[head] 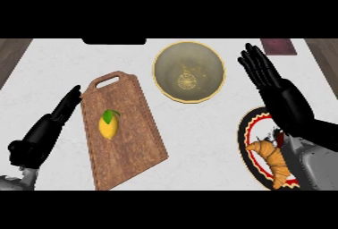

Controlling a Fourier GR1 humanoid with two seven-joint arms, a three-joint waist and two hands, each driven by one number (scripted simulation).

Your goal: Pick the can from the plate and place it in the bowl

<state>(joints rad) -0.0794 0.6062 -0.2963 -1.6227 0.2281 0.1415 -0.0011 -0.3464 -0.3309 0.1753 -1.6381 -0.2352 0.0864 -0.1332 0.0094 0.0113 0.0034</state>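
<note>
Both hands open: my right hand (280,91) flat, fingers straight, over the plate (249,134) at 4 o'clock; my left hand (56,118) resting at 8 o'clock, beside the cutting board (128,147). Can mostly hidden, my right arm covers much of the plate. Croissant (271,156) on the plate. Bowl (189,71) at 12 o'clock. Lemon (108,125) on the board. White worktop (198,134).

A pale, lightly speckled table (198,134) fills the view under even light. Brown wooden strips (13,51) show at both upper corners, beyond the table's angled side edges.
</note>
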